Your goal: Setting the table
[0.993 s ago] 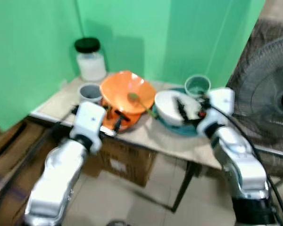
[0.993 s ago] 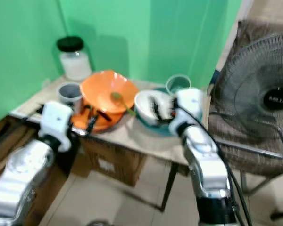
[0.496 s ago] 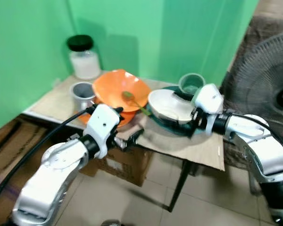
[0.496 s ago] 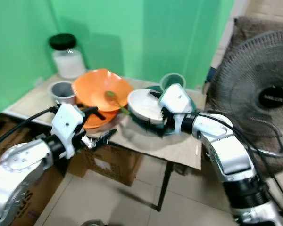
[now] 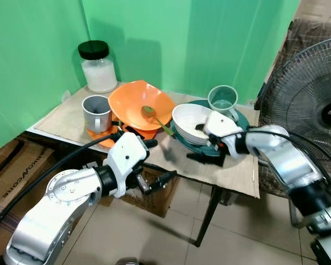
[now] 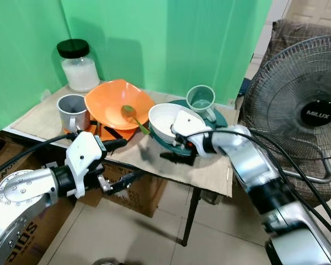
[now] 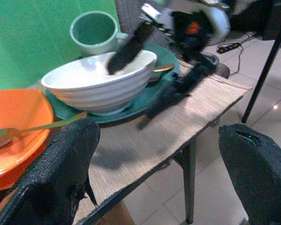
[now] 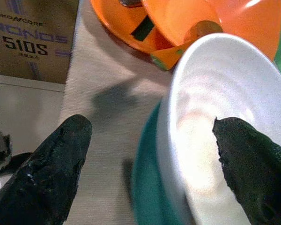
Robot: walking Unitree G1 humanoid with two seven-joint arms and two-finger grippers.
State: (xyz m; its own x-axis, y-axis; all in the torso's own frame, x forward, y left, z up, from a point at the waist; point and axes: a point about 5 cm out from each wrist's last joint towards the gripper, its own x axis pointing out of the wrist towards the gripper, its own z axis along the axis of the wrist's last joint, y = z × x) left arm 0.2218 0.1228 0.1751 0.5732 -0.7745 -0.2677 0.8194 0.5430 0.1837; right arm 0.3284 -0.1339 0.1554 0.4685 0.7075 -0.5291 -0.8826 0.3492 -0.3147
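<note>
A small table [image 5: 240,179] covered by a woven beige mat stands against a green wall, crowded with tableware. The white ribbed bowl [image 5: 188,122] sits on a dark teal plate [image 5: 240,117] near the middle of the table, and the right gripper [image 5: 201,142] straddles its near rim with its jaws spread wide: one black finger dips inside the bowl and the other lies outside over the mat, so the bowl wall stands between them ungrasped. From the right wrist view the bowl's rim [image 8: 215,93] runs between the two fingertips [image 8: 51,168], with the teal plate under it. At 2 o'clock from the bowl, a pale green mug [image 5: 223,100] stands on the far part of the same plate. At 9 o'clock from the bowl, an orange bowl [image 5: 138,103] tilts on an orange plate [image 5: 102,138], with a green-handled spoon [image 5: 154,117] lying in it, its handle reaching toward the white bowl. A grey metal cup [image 5: 96,113] stands on the orange plate at 9 o'clock from the orange bowl, and a glass jar with a black lid [image 5: 97,67] stands at 11 o'clock, by the wall. The left gripper [image 5: 154,163] hangs off the near edge of the table, below the orange plate, its jaws released and holding nothing. A cardboard box [image 5: 151,193] sits under the table, and a standing fan [image 5: 311,105] is at 3 o'clock.
</note>
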